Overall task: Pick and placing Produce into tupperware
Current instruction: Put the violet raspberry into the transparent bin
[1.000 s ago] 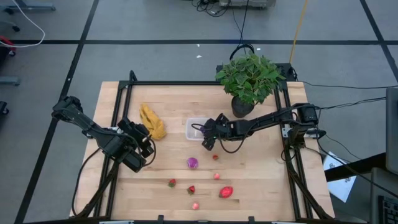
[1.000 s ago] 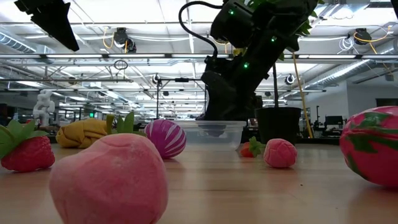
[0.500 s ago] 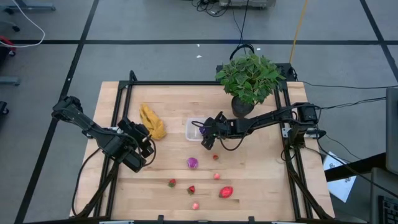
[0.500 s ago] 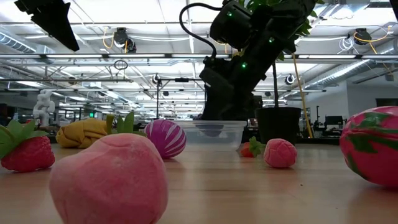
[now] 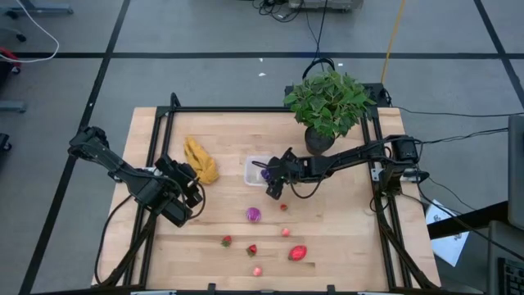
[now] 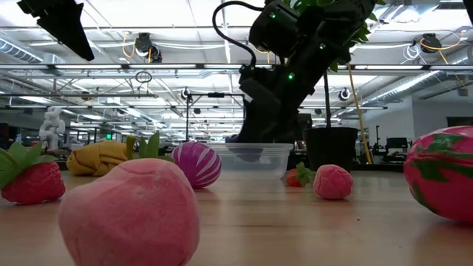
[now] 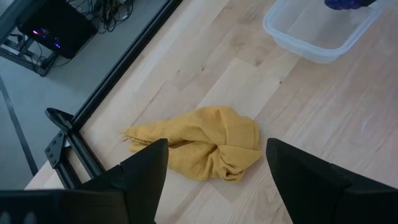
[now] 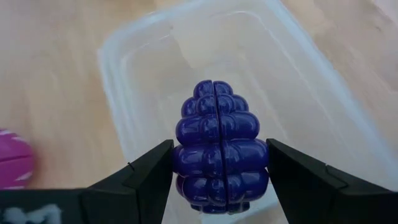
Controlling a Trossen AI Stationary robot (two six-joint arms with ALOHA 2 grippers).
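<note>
Fingers (image 8: 149, 180) of my right gripper (image 8: 219, 186) are clamping a purple grape cluster (image 8: 219, 146) and holding it just over the open tupperware (image 8: 292, 81); I judge the placing step is in hand. Next move, as I read it: lowering a little and releasing inside the walls. Left gripper (image 7: 214, 180) is waiting with fingers apart near the yellow cloth (image 7: 205, 143). Farther out, other produce is lying loose on the table (image 5: 344, 246): a striped purple piece (image 5: 253, 215) and small red ones (image 5: 297, 252).
</note>
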